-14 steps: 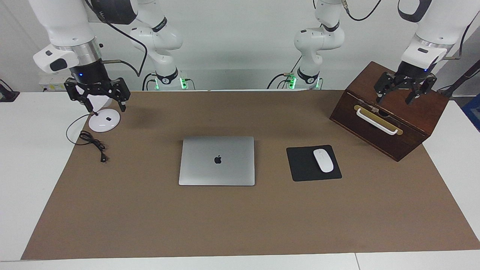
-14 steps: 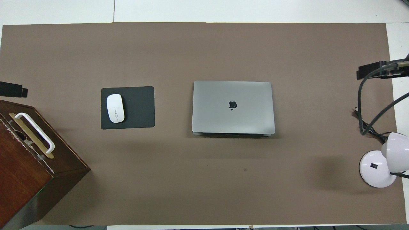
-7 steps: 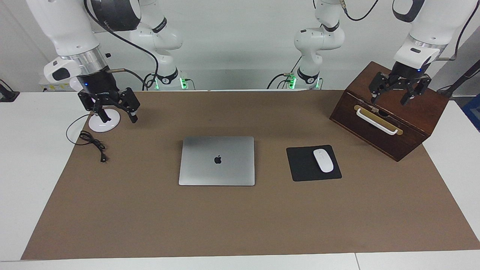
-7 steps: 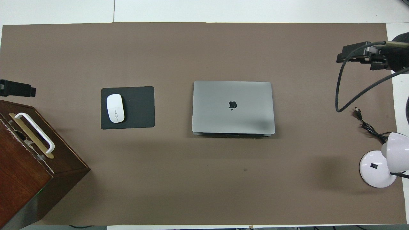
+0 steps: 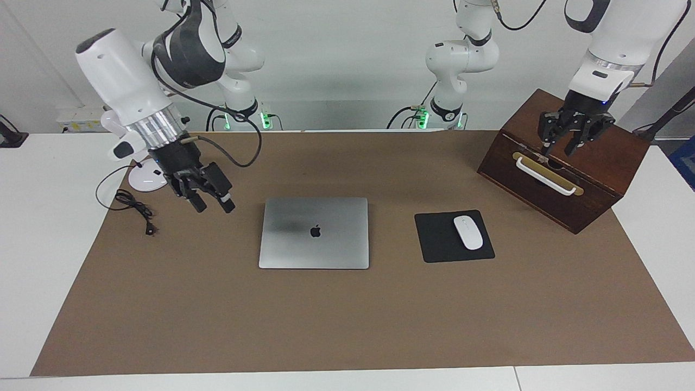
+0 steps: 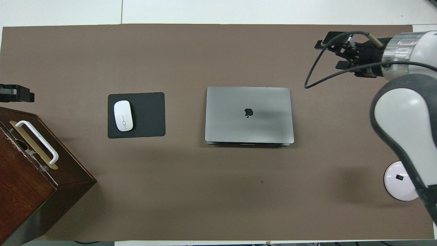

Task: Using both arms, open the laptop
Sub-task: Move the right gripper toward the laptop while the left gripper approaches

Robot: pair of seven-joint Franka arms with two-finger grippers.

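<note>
Brown paper covers most of a white table (image 5: 32, 228), and the closed laptop (image 5: 314, 233) lies flat at its middle, in the centre of both views. It is thin, silver-grey, with a dark apple logo on the lid; no other writing can be read anywhere.

At the centre-left of the facing view the right gripper (image 5: 213, 202) hangs over the brown paper just beside the laptop's corner, tilted toward it. Its fingers stand wide apart and hold nothing. In the overhead view this arm covers the right edge of the white lamp base (image 6: 400, 186) at the lower right of the frame.

At the upper right of the facing view the left gripper (image 5: 562, 145) is over the wooden box (image 5: 592, 174), its tips near the white handle (image 5: 544, 175); whether they touch it, and how far the fingers are spread, I cannot tell. The overhead view cuts it off at the left edge.

A white mouse (image 5: 468, 232) lies on a black mouse pad (image 5: 437, 241), between laptop and box.
</note>
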